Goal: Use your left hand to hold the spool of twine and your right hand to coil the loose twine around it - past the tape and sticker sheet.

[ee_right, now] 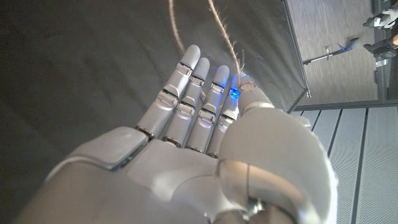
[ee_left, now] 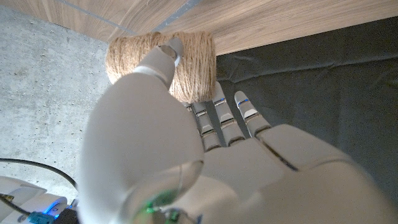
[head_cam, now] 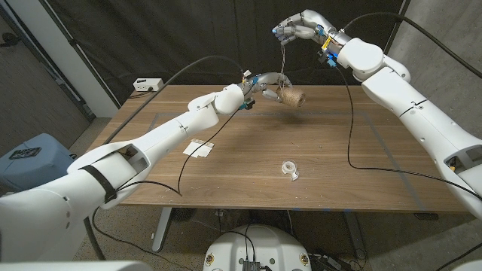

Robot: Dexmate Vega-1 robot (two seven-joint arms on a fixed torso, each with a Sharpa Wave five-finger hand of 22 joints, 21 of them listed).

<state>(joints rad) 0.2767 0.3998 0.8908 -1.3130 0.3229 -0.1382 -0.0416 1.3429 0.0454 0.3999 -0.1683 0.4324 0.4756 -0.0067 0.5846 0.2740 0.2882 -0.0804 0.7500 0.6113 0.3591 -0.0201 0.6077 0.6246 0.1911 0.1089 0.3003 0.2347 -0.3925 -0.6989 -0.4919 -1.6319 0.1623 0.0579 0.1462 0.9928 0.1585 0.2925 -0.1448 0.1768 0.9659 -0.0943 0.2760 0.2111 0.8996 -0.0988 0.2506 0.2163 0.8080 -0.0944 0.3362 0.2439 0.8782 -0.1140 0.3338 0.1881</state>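
Head view: left hand (head_cam: 265,81) around spool (head_cam: 293,97).

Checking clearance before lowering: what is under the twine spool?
Under the tan twine spool gripped by the left hand lies bare wooden table; the spool hangs clear above it, its underside unseen.

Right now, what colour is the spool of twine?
Light brown spool of twine, clearest in the left wrist view.

Left hand (ee_left: 205,168) gripping spool of twine (ee_left: 163,65), fingers (ee_left: 219,112) beneath, wooden table (ee_left: 249,22) behind
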